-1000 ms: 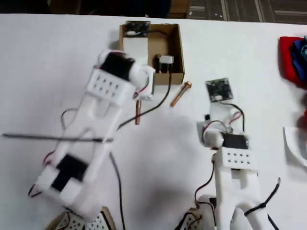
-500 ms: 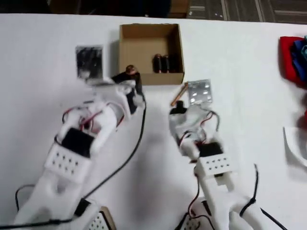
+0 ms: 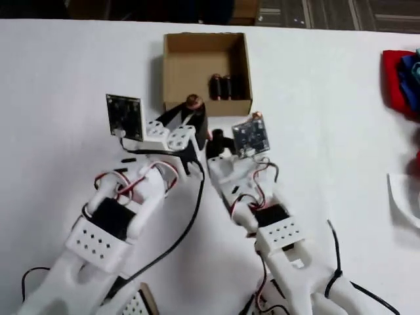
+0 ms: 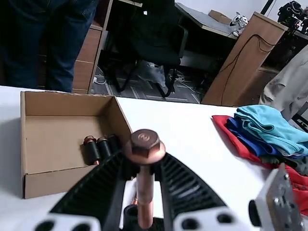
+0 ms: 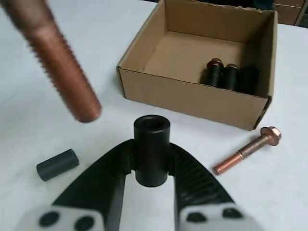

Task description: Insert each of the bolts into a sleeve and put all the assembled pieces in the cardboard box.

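My left gripper (image 3: 191, 117) is shut on a copper bolt (image 4: 145, 169), held upright with its head on top, just in front of the cardboard box (image 3: 174, 71). Its threaded end (image 5: 61, 67) hangs beside and above a black sleeve (image 5: 151, 148), which stands upright with its hole facing up. My right gripper (image 5: 151, 166) is shut on that sleeve (image 3: 220, 142). Two assembled pieces (image 3: 222, 86) lie in the box's front right corner. A loose bolt (image 5: 248, 148) lies on the table by that corner. A loose sleeve (image 5: 57, 164) lies on its side near the box's front.
Red and blue cloths (image 3: 401, 71) lie at the table's right edge, with a white object (image 3: 401, 197) below them. The two arms stand close together in front of the box. Cables trail from both arms over the table.
My left arm drew back from over the box and now holds the bolt upright. My right arm swung left with the sleeve, ending beside the bolt.
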Motion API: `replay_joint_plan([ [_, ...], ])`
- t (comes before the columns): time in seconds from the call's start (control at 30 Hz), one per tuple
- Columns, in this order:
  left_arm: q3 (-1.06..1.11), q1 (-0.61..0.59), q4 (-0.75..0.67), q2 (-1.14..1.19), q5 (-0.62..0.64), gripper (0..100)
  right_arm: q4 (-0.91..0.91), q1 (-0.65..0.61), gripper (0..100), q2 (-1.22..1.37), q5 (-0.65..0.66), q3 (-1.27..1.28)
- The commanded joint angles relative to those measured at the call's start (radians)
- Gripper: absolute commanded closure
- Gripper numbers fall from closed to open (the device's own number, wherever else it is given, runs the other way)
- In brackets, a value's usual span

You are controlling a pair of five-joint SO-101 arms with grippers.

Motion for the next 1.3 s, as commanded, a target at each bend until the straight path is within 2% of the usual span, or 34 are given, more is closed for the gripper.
replay_joint_plan([
  [0.0,-0.071,0.012,-0.032,-0.037,0.002,97,-0.025,-0.018,97.5,-0.039,-0.009,-0.006],
  [0.37,-0.173,0.005,-0.034,0.143,0.0,97,-0.019,-0.015,97.5,-0.044,-0.009,-0.006],
  [0.53,-0.225,0.005,-0.034,0.219,0.0,97,-0.013,-0.01,97.5,-0.143,-0.009,-0.005],
  [0.73,-0.245,0.009,-0.034,0.232,0.002,97,0.097,-0.01,97.5,-0.292,-0.008,-0.005],
  [1.03,-0.236,0.029,-0.021,0.236,0.002,97,0.11,-0.01,97.5,-0.332,-0.008,-0.005],
  [1.17,-0.234,0.091,0.072,0.239,-0.005,97,0.11,-0.01,97.5,-0.338,-0.008,-0.005],
  [1.27,-0.234,0.089,0.15,0.239,-0.006,97,0.11,-0.01,97.5,-0.34,-0.008,-0.009],
])
